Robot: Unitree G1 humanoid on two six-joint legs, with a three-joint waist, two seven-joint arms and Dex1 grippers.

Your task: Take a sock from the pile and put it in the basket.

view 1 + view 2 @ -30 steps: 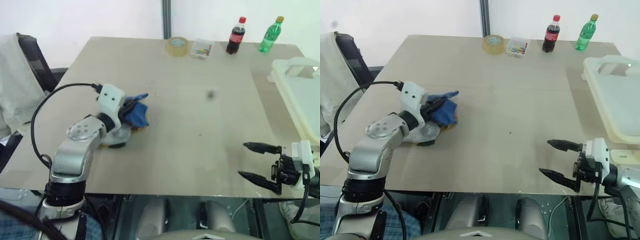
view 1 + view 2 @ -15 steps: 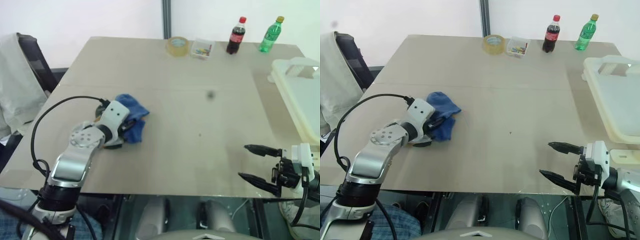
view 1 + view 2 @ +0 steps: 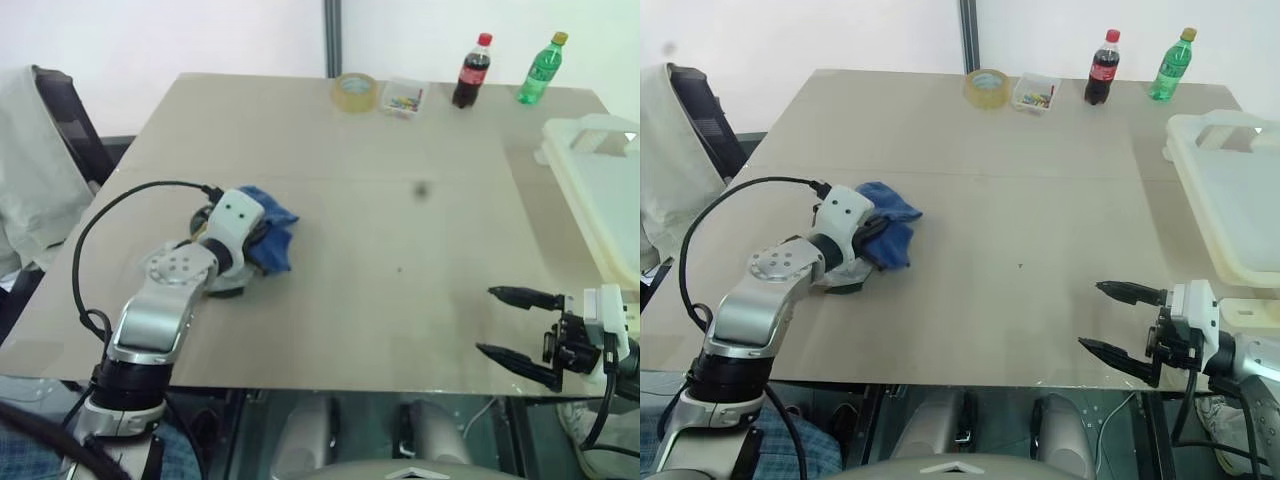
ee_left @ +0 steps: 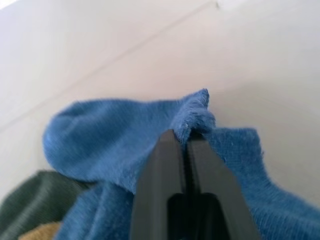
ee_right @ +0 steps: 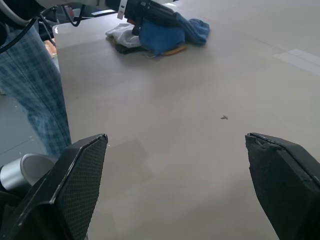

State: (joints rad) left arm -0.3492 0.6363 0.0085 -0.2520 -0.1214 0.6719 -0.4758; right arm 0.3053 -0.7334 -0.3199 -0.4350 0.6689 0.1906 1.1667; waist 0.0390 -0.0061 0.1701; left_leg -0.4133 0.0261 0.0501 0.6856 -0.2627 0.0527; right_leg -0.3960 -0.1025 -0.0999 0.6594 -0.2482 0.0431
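While the right tool waits at the near edge of the bench, fingers spread wide and holding nothing, all the action is over at the pile. A second ago the left tool had the blue sock pinched; half a second ago it had not let go; now it is still clamped tight, its two black fingers pressed together on a fold of the blue sock's cuff, as the left wrist view shows plainly. That looks like a steady grip on the fabric, and it means the pick is secured but the carry has not begun. The blue sock lies draped over the pile, with dark green and mustard socks peeking out beneath it. From the pile, the basket sits well apart, clear across the bench on the robot's right, so a long traverse or a handover is what the job calls for next. One worry: the neighbouring socks touch the blue one and could drag along when it lifts. Far beyond the pile, a tape roll, a small clear box and two bottles stand out of the way.
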